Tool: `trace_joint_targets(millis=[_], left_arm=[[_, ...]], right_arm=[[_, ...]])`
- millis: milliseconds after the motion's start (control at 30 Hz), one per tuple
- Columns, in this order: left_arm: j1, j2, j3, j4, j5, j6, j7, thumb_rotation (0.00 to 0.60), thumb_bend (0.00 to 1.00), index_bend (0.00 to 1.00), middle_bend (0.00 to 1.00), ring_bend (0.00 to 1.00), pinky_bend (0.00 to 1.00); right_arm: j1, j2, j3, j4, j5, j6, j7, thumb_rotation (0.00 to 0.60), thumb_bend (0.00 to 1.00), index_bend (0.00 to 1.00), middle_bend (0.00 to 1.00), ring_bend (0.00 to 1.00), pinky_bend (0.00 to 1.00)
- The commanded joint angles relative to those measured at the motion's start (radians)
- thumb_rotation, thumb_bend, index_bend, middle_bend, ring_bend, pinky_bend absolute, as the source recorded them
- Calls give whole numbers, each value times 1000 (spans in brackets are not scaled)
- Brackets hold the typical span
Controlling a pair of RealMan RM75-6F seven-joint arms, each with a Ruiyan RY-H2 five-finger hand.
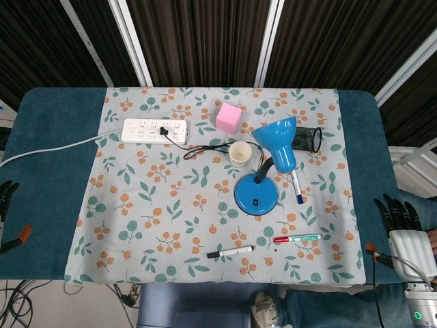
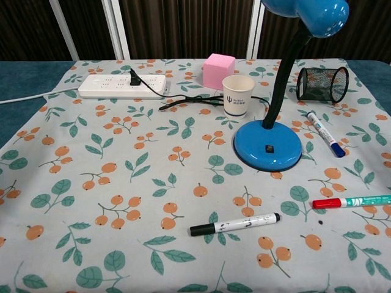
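My right hand hangs off the table's right edge, fingers spread and holding nothing; the red-capped green marker is the nearest thing. Only the dark fingers and orange-tipped thumb of my left hand show at the far left edge, straight and holding nothing. On the floral cloth stand a blue desk lamp, a paper cup and a pink cube. A black marker lies near the front. The chest view shows neither hand.
A white power strip with a black plug lies at the back left. A black mesh pen holder lies on its side behind the lamp. A blue-capped marker lies right of the lamp's base.
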Motion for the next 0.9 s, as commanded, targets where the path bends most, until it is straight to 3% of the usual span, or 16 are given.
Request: trace_joint_targets(millis=[33,200,300,367,533,733,900], left_arm=[[0,0,-1,0,0,2,1,600,279,80,56,0,83],[2,1,-3,1,-4,5,-6,600,279,80,56,0,83],[2,3,-6,2,-12,3,-7,600,279,80,56,0,83],[2,3,-7,3,-16,1,-7,600,279,80,56,0,81],[2,0,-10,3,-17,3,-4,600,280,80,56,0,70],[3,-3,-13,4,-27,6,1,600,279,77,56,0,69],[1,-2,-13,5,-30,-2,1,600,279,75,56,0,70]], right_arm=[[1,3,-4,-5,-5,-3,6,600,266,0,16,20,17],[10,7,-20,-9,-33,-21,20,600,266,1,41,94,88],[28,10,-32,0,-52,-54,66,600,339,13,144,234,188],[47,12,-32,7,-53,-87,88,600,467,27,233,339,253],[127,-2,-19,38,-62,-196,101,600,525,34,414,532,372],[205,-30,-1,1,-54,-300,86,600,664,34,567,655,480],[273,-52,7,-65,-12,-419,23,600,708,34,632,699,549]])
